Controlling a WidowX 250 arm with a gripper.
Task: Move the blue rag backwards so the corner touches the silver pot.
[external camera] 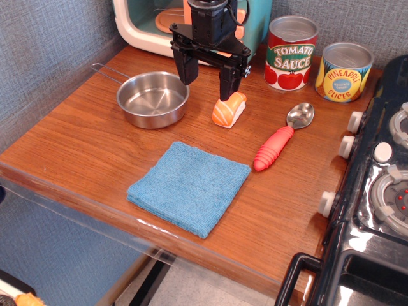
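Note:
The blue rag [189,187] lies flat on the wooden table, near its front edge, turned like a diamond. Its far corner points toward the back and stands apart from the silver pot [153,98], which sits behind and to the left with its wire handle pointing left. My gripper [208,81] hangs open and empty above the table, just right of the pot and well behind the rag. Its right finger [227,83] stands right behind a piece of toy salmon sushi [229,109].
A red-handled spoon [280,140] lies right of the rag. A tomato sauce can [291,53] and a pineapple can [343,71] stand at the back right. A toy stove [376,191] fills the right side. A toy oven [150,22] is behind the gripper.

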